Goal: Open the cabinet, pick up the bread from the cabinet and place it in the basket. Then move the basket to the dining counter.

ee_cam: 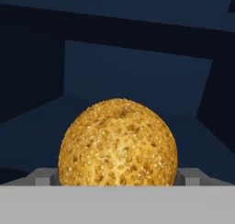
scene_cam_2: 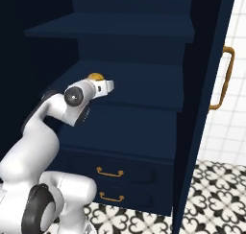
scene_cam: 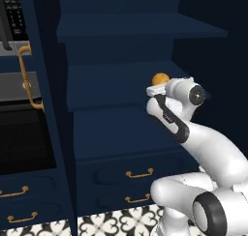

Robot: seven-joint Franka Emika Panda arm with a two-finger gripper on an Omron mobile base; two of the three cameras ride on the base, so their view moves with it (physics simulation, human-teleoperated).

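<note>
The cabinet (scene_cam: 116, 92) (scene_cam_2: 144, 87) stands open, its navy shelves bare. The bread (scene_cam: 160, 79) (scene_cam_2: 95, 76) (ee_cam: 118, 142), a round golden seeded bun, is held in my gripper. My arm holds the bun out in front of the shelves. My gripper (scene_cam: 156, 89) (scene_cam_2: 106, 86) (ee_cam: 118, 177) is closed on the bun. In the hand view one grey fingertip (ee_cam: 43, 176) stands at the bun's left and the other at its right, so the bun is gripped between the jaws. The basket and the dining counter are out of view.
The open cabinet doors with brass handles (scene_cam: 26, 75) (scene_cam_2: 223, 79) flank the opening on both sides. Drawers with brass pulls (scene_cam: 139, 173) (scene_cam_2: 109, 172) sit below the shelves. A black oven (scene_cam: 19, 133) is at the left. Patterned floor tiles (scene_cam: 121, 223) lie under the base.
</note>
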